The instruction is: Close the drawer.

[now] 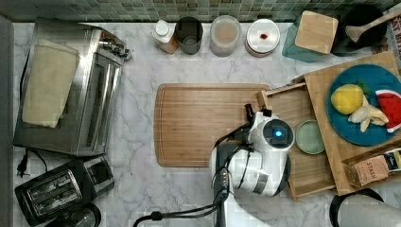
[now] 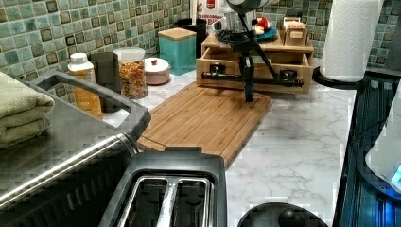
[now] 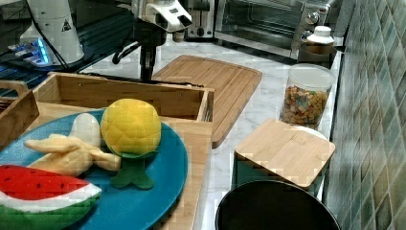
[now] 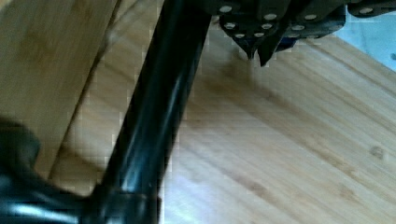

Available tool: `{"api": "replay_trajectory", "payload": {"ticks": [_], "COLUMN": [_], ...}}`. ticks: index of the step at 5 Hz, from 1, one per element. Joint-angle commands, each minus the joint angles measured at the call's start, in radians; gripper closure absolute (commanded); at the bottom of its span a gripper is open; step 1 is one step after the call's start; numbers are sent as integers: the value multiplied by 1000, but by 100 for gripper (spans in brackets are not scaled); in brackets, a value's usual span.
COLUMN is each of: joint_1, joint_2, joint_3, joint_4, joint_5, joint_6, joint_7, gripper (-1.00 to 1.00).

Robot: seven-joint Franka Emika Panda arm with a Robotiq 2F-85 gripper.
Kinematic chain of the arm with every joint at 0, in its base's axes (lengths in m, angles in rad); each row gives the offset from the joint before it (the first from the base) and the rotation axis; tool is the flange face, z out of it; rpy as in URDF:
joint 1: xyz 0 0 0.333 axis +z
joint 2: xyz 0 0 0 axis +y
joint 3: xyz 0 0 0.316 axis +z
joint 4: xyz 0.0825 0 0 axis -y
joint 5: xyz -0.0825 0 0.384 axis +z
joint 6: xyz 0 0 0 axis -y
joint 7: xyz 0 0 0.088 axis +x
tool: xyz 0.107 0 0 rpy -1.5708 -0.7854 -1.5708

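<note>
"stash" stands on the brown box beside the blue plate.

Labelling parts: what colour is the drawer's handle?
Black; the handle shows best in the left view.

The drawer, a shallow light-wood tray with a long black bar handle, stands pulled open at the top view's right of centre.
</note>
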Motion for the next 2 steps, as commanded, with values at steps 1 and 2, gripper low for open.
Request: {"api": "replay_trajectory", "payload": {"ticks": [1, 2], "joint_1": [-134, -151], "joint_2": [81, 122], "joint_3": [-119, -130], "joint_4": [334, 389], "joint_5": [110, 139], "joint_6": [52, 87], "joint_7": [-175, -225], "gripper": [100, 100]}}
